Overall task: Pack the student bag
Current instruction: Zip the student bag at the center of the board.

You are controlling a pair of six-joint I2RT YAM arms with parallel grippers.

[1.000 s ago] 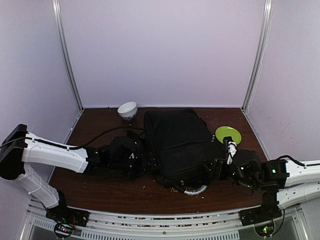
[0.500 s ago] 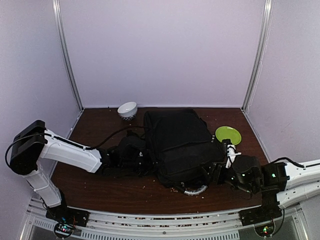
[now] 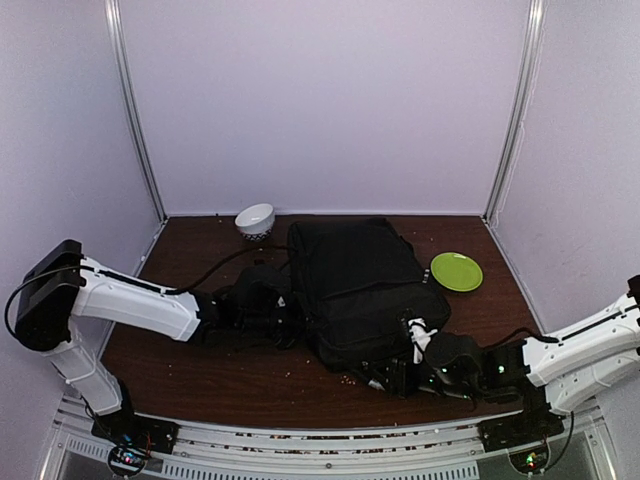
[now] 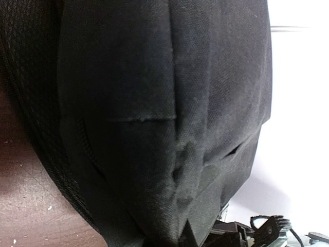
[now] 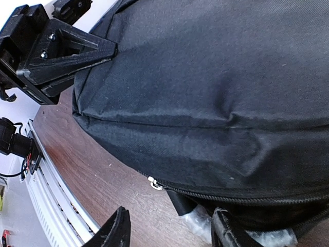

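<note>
Backpack [image 3: 355,275] fabric bunches in the pinched-shut left claw [image 3: 292,318], while the right claw [image 5: 171,226] stands half open, a zipper pull [image 5: 152,183] just ahead of it.

Black student bag [image 3: 350,280]; green plate [image 3: 457,271]; white bowl [image 3: 255,218]; brown table [image 3: 200,385].

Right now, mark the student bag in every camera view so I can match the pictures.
Top external: the student bag lies in the centre, on the dark wood table.
Left wrist: the student bag fills nearly the whole picture, top to bottom.
Right wrist: the student bag fills the upper right.
Shared landmark: the table, which shows at lower left in the left wrist view and in the right wrist view.
</note>
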